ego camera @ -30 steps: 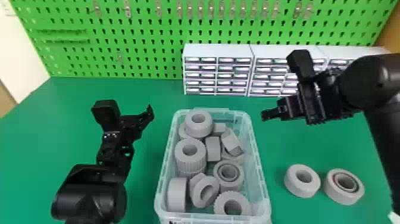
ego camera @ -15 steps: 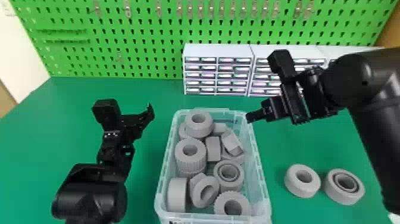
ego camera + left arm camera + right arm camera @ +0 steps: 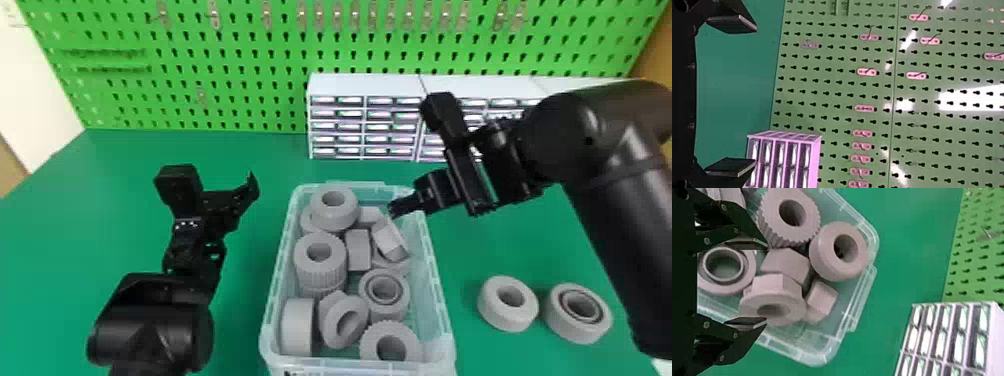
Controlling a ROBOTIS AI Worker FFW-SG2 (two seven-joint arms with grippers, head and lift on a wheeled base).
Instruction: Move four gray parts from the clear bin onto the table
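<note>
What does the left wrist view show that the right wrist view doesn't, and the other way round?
Left wrist view: the left arm's fingers, spread apart, and a seam with bright glare near it on the pegboard.

Right wrist view: the right arm's fingers, also apart, with gray parts beyond them in the clear bin. One part has a ridged edge.

Both: the green table, the holed green pegboard and a cabinet of small drawers.
</note>
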